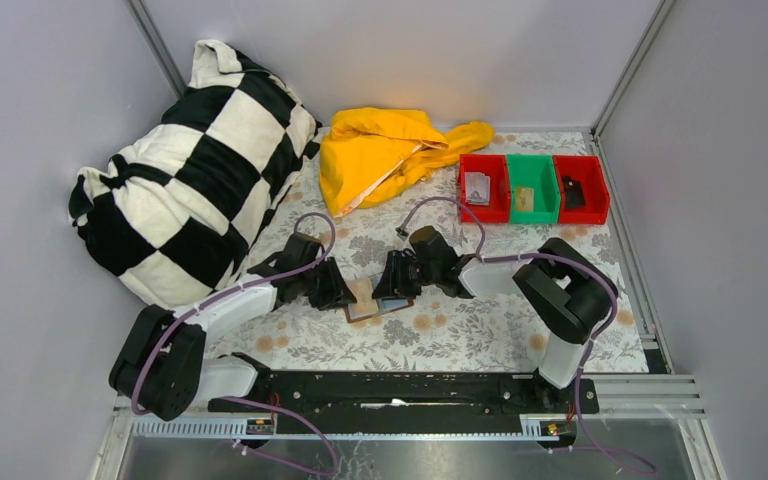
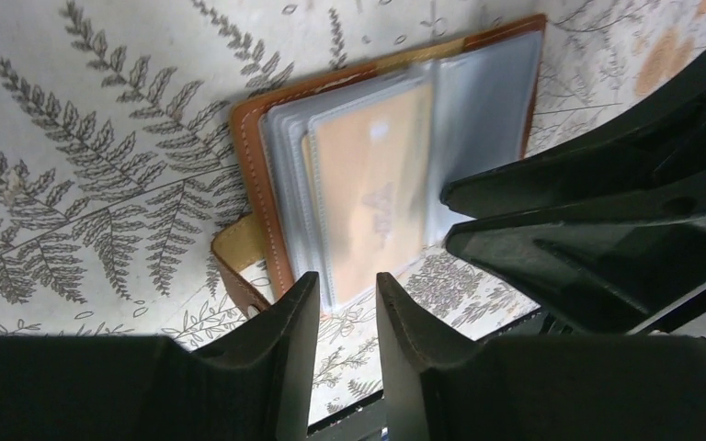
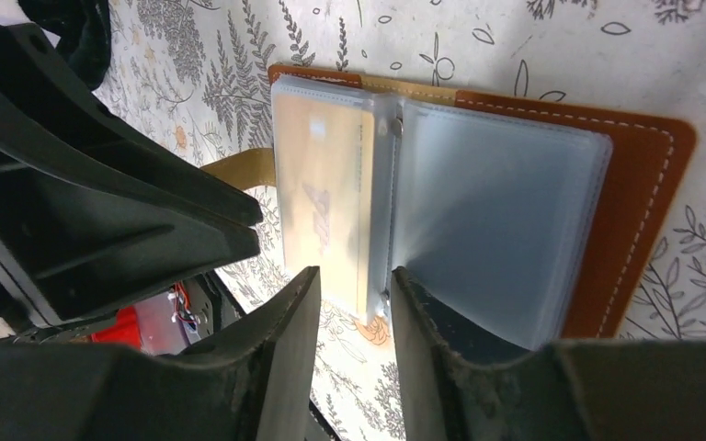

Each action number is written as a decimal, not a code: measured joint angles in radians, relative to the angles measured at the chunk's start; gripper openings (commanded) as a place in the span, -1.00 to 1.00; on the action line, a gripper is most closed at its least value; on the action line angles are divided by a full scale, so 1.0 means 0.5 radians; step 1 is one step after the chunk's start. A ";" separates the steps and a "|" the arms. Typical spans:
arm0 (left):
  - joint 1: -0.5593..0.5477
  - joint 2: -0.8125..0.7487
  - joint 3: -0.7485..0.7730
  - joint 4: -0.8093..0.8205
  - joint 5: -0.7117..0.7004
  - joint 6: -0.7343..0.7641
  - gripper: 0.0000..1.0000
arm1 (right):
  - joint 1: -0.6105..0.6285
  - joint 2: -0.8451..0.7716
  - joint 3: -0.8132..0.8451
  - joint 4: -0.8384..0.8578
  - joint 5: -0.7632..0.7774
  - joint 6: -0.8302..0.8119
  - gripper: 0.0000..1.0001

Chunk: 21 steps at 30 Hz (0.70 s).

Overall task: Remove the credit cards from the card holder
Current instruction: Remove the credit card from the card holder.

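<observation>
At the middle of the fern-print tabletop (image 1: 480, 330), between both arms, the small brown leather bifold card holder (image 1: 375, 310) lies open, its clear plastic sleeves (image 3: 496, 211) fanned. A thin tan credit card (image 3: 324, 202) points its long axis straight away from the right end effector (image 3: 356, 299), near edge at those narrowly parted, empty jaws. The left end effector (image 2: 347, 308), equally narrow and empty, hovers just beside. Right looks better placed.

A robot lab cell is suggested: grey panels (image 1: 30, 120) are framed in aluminium struts (image 1: 624, 72), and robot arms (image 1: 230, 300) are bolted to a black rail (image 1: 400, 388). A checkered pillow (image 1: 200, 170) and plastic bins (image 1: 533, 162) are laid on a floral tablecloth (image 1: 460, 335).
</observation>
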State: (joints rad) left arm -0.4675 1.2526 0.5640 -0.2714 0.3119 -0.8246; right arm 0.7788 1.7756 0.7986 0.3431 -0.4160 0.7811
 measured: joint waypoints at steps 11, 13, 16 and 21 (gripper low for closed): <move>-0.005 0.092 -0.034 0.098 0.013 -0.031 -0.53 | 0.000 0.099 0.000 0.115 -0.048 0.040 -0.55; -0.005 0.102 -0.034 0.107 0.013 -0.031 -0.54 | 0.000 0.110 0.000 0.134 -0.050 0.052 -0.58; -0.005 0.118 -0.034 0.114 0.014 -0.030 -0.54 | 0.000 0.117 0.000 0.149 -0.061 0.066 -0.64; -0.005 0.159 -0.014 0.112 0.027 -0.021 -0.54 | 0.000 0.117 -0.005 0.175 -0.076 0.087 -0.71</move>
State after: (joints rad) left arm -0.4698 1.3319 0.5571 -0.2153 0.3256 -0.8349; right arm 0.7788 1.8339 0.7959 0.4305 -0.4538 0.8246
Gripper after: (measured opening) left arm 0.231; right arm 0.163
